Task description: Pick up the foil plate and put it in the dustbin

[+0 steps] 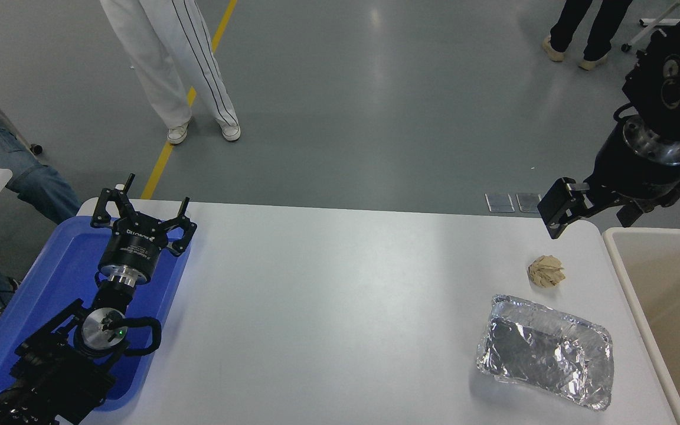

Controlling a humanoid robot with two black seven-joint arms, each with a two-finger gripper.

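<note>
The foil plate (pixel 545 352) lies open side up in the lower right of the frame, on the white table (pixel 328 307). Its long axis runs from upper left to lower right, only slightly off horizontal. It is a rounded rectangle of crinkled, shiny aluminium with a raised, wrinkled rim and a darker, creased floor.

Just above it, apart from it, sits a small crumpled tan paper ball (pixel 546 271). At the right edge stands the bin (pixel 617 260), beige plastic with a thick rounded pale rim and a tan inside; the plate lies near its rim without touching it.

The right gripper (pixel 559 209) hangs above the table's far right corner, above the paper ball and holding nothing; its fingers are spread wide. The left gripper (pixel 142 206) rests at the lower left over a flat blue tray (pixel 62 260), fingers spread wide and empty.

The tabletop is smooth and matte with rounded corners. Beyond it is a glossy grey floor with a yellow line (pixel 189 97); the legs of people (pixel 175 71) stand along the top.
</note>
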